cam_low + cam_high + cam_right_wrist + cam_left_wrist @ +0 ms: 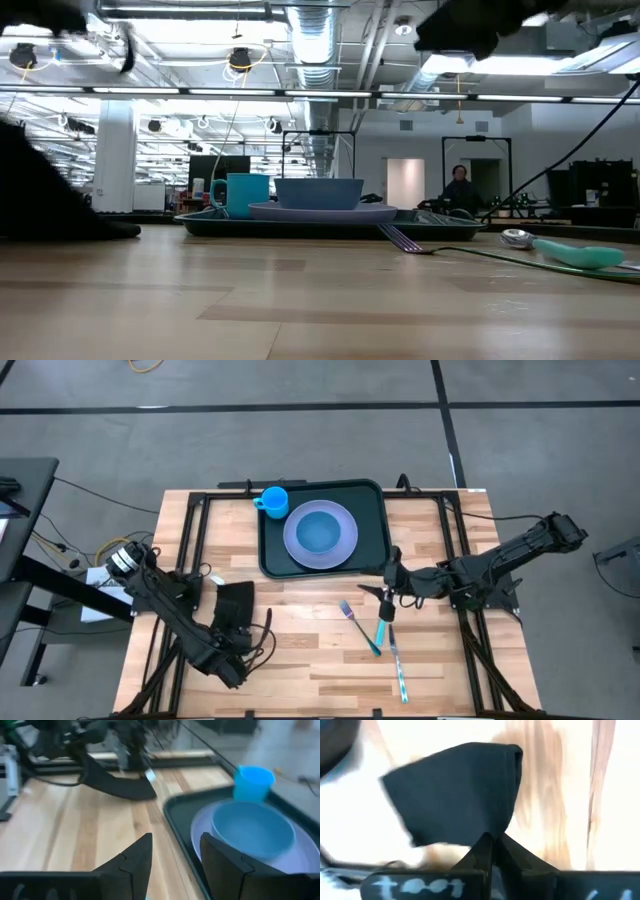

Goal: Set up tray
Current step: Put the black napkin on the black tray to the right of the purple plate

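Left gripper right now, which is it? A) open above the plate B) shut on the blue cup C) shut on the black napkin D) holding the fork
C: the left gripper has its fingers pinched together on the edge of the black napkin, at the table's left side, away from the tray; the fork lies untouched on the wood.

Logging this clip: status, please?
Left gripper shut on black napkin. Right gripper open beside tray. Plate, bowl, cup loaded; fork, spoon outside.
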Available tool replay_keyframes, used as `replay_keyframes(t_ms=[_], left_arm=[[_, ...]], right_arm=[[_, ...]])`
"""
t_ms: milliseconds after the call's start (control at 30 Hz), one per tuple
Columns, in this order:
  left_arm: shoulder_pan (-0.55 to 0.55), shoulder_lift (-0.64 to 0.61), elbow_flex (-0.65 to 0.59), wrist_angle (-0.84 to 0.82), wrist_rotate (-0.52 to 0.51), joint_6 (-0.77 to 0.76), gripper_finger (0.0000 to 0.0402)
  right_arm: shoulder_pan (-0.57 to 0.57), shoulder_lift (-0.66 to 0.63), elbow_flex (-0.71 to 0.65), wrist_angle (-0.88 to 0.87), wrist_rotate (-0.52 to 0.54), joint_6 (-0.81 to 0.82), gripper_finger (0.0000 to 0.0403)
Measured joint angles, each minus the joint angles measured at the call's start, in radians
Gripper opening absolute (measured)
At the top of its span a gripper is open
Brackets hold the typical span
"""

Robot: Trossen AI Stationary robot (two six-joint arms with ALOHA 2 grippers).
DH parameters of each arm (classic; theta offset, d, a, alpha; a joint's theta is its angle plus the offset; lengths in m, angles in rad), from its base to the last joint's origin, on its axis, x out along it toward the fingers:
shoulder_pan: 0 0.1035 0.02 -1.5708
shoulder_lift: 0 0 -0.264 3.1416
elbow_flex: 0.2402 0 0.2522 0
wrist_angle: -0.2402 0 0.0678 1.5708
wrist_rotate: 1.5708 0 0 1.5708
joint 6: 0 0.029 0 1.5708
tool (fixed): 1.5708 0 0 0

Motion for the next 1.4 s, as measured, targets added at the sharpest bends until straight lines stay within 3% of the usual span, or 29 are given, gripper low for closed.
replay_keyframes(t_ms=[133, 300, 500, 600, 933, 1400], left_arm=[[0.023, -0.001, 0.145, -0.135, -0.107, 0.023, 0.0001], [0.052, -0.002, 0.249, -0.14, -0.249, 0.134, 0.0], [0.115, -0.002, 0.335, -0.139, -0.308, 0.262, 0.0], [0.142, -0.002, 0.365, -0.139, -0.342, 0.303, 0.0], [0.209, -0.003, 0.392, -0.118, -0.335, 0.415, 0.0], [0.222, -0.003, 0.392, -0.097, -0.312, 0.459, 0.0]], right_arm=[[0.021, 0.001, 0.0, 0.063, -0.051, -0.082, 0.0154], [0.027, 0.095, 0.0, 0.188, -0.183, -0.172, 0.0151], [0.009, 0.267, 0.039, 0.41, -0.191, -0.306, 0.0135], [0.001, 0.341, 0.101, 0.429, -0.237, -0.339, 0.0127], [-0.002, 0.602, 0.335, 0.4, -0.252, -0.402, 0.0128], [-0.015, 0.842, 0.598, 0.382, -0.158, -0.446, 0.0191]])
